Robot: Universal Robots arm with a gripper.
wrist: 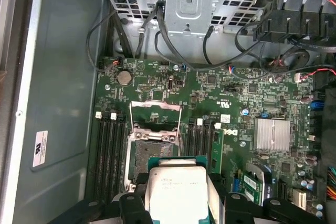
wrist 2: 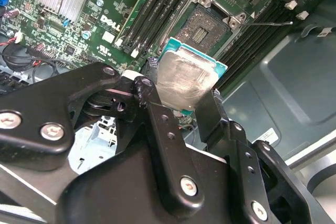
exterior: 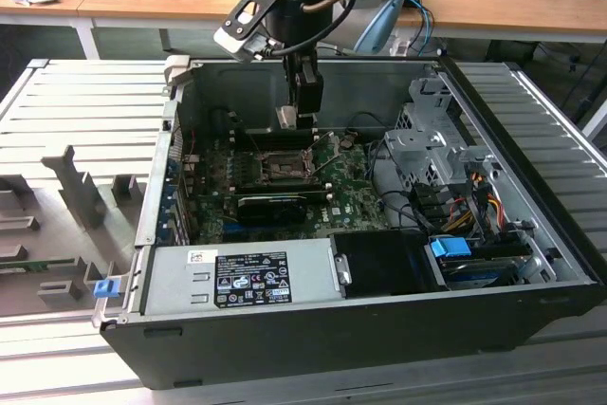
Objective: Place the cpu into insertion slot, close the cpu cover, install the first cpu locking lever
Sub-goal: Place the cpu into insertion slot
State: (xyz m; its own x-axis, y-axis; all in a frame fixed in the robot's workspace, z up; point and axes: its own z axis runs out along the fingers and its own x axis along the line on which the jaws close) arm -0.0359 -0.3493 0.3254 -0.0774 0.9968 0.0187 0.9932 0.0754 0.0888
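Currently gripper (wrist 2: pixel 180 99) clamps the cpu (wrist 2: pixel 185 78), hovering just above the open insertion slot (wrist: pixel 140 154); cpu cover (wrist: pixel 156 106) stands raised just beyond.

- Open black computer case (exterior: pixel 379 329) on a grey slatted table (exterior: pixel 76 111).
- Silver power supply (exterior: pixel 237 277) along its near wall.
- Metal drive cage (exterior: pixel 422 144), cables (exterior: pixel 474 201) beside it.
- Finned heatsink (wrist: pixel 272 135) and coin battery (wrist: pixel 124 77) on the green circuit board (wrist: pixel 220 85).
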